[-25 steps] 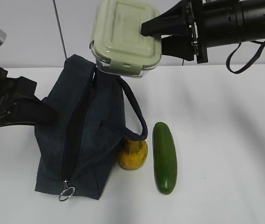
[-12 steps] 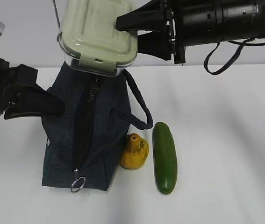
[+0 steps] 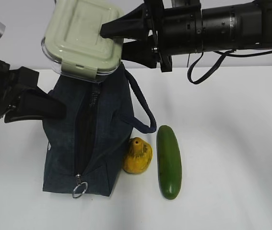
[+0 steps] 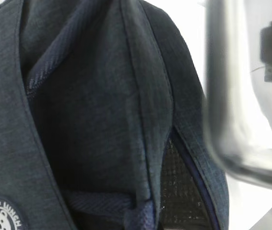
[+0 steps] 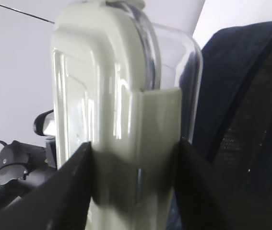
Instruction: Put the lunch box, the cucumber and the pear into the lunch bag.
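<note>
Holding the lunch box (image 3: 82, 40) tilted above the lunch bag's (image 3: 102, 129) far end, my right gripper (image 3: 114, 40) clamps its right side, lid facing the camera. My left gripper (image 3: 47, 109) pinches the bag's left wall; its fingertips are hidden. The cucumber (image 3: 169, 161) lies near-to-far beside the pear (image 3: 137, 155).

Right claw (image 3: 111, 29): matte black tapered fingers; behind it a black cylindrical ribbed arm with a looping black cable. Left claw (image 3: 54, 112): black, blocky, grey housing behind.
</note>
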